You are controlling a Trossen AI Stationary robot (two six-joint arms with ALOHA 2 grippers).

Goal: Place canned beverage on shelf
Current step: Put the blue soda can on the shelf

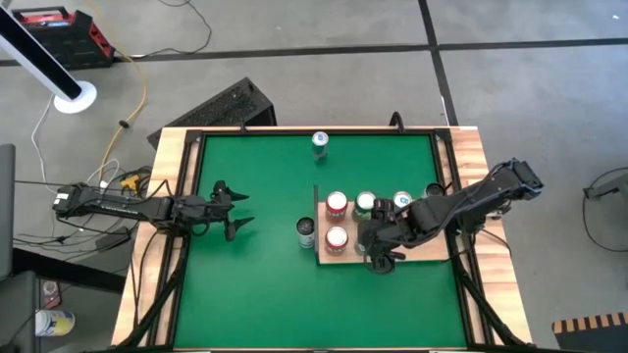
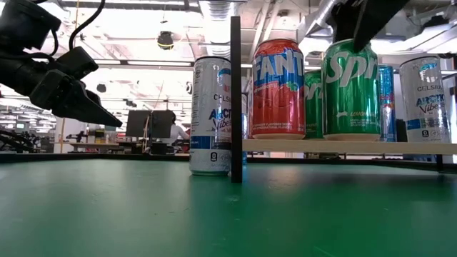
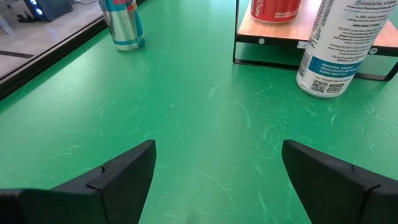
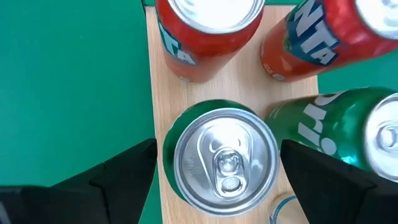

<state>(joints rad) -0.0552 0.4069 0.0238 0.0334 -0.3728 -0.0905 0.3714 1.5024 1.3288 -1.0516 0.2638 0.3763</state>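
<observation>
The shelf (image 1: 343, 258) is a light wooden board with a dark upright edge (image 2: 235, 100), right of the table's centre. Several cans stand on it: two red Fanta cans (image 4: 205, 31), a blue can (image 2: 426, 96) and green Sprite cans. My right gripper (image 4: 219, 180) is open above the near green Sprite can (image 4: 224, 158), which stands upright on the board (image 2: 350, 89). Its fingers stand on either side of the can's top, and no touch shows. My left gripper (image 1: 238, 211) is open and empty over the table's left half.
A white Celsius can (image 1: 306, 232) stands on the green table just left of the shelf's upright edge. A blue-and-silver can (image 1: 320, 143) stands near the far edge. The green surface between my left gripper and the white can is bare (image 3: 205, 112).
</observation>
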